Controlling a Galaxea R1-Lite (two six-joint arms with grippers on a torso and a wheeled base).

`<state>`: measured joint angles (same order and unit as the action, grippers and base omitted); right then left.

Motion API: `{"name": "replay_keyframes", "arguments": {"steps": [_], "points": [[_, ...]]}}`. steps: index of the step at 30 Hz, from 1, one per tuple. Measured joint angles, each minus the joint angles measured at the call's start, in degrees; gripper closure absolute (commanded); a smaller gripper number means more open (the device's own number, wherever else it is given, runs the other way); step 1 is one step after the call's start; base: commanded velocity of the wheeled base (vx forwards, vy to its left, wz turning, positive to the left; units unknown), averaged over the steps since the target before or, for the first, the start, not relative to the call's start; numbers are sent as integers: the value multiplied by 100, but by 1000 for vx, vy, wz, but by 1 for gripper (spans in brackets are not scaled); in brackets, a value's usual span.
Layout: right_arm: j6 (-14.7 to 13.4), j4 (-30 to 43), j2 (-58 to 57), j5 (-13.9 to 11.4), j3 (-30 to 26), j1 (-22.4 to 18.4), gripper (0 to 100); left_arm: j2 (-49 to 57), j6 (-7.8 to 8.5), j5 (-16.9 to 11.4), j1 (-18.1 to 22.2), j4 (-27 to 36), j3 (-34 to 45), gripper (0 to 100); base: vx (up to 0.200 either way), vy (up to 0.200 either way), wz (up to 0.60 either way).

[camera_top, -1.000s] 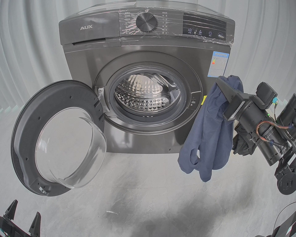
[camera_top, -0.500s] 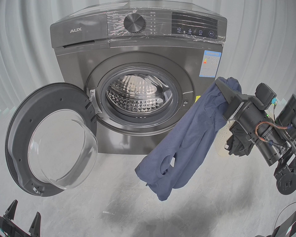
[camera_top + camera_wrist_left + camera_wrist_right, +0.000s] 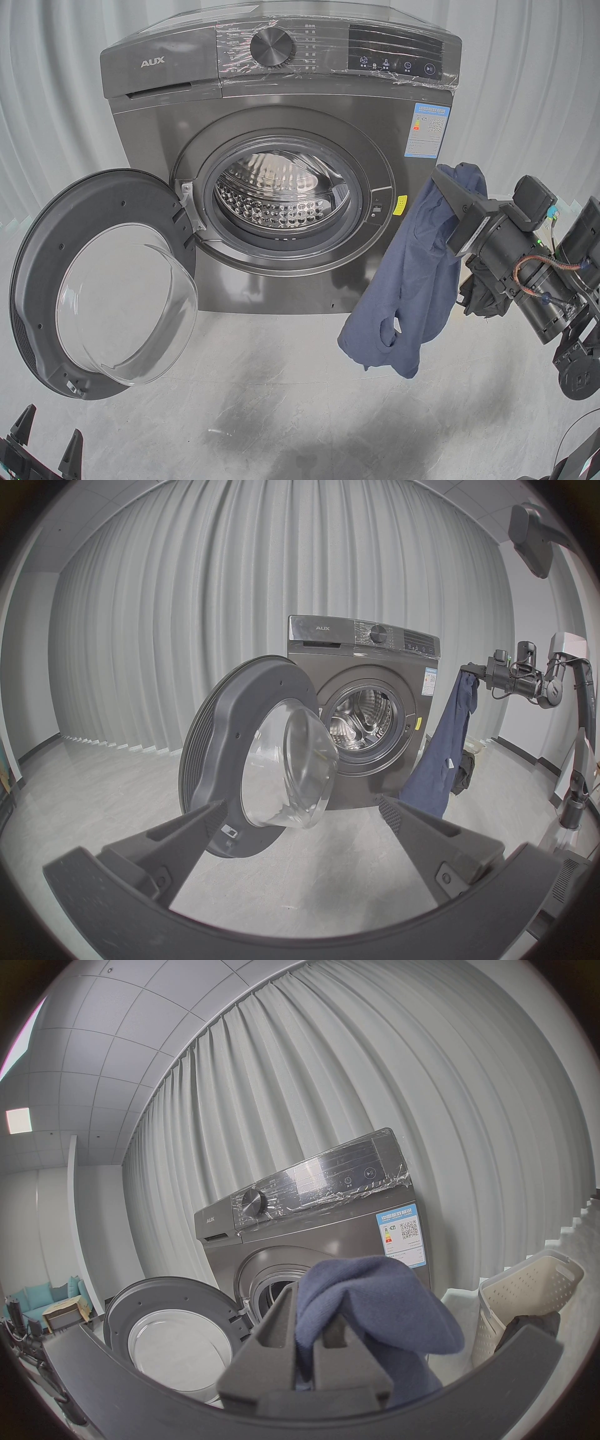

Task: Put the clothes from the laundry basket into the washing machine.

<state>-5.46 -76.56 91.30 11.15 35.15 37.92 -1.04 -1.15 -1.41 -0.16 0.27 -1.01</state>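
Bright, even light falls from overhead; a lit ceiling panel (image 3: 17, 1120) glows in the right wrist view. The floor (image 3: 281, 375) carries only faint, soft-edged shadows. Glare streaks the plastic film (image 3: 312, 50) atop the washing machine (image 3: 162, 137), and highlights glint in its drum (image 3: 281, 181) and door glass (image 3: 125, 300). The curtain (image 3: 50, 94) folds bow toward the edges, and both wrist views darken at their corners.

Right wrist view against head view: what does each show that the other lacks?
Right wrist: the cream laundry basket, and a teal sofa far off. Head: the left pincer, open, and the yellow sticker beside the drum opening. Both: the washing machine, its open door, and the blue garment held by the right pincer.
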Motion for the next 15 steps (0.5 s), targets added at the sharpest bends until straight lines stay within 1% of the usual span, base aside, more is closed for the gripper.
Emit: {"name": "replay_keyframes", "arguments": {"steps": [3,7,9,12,15], "points": [[2,0,13,0,-54,35,100,0,24,0,-2,0,0,0,0,0,0],[10,13,123,11,-41,91,100,0,124,2,6,0,0,0,0,0,0],[5,0,212,45,-9,166,100,0,146,0,11,0,0,0,0,0,0],[-9,-7,369,230,74,291,100,0,146,5,16,-2,0,0,0,0,0],[-124,-11,550,412,250,391,100,0,144,7,16,-2,0,0,0,0,0]]}}
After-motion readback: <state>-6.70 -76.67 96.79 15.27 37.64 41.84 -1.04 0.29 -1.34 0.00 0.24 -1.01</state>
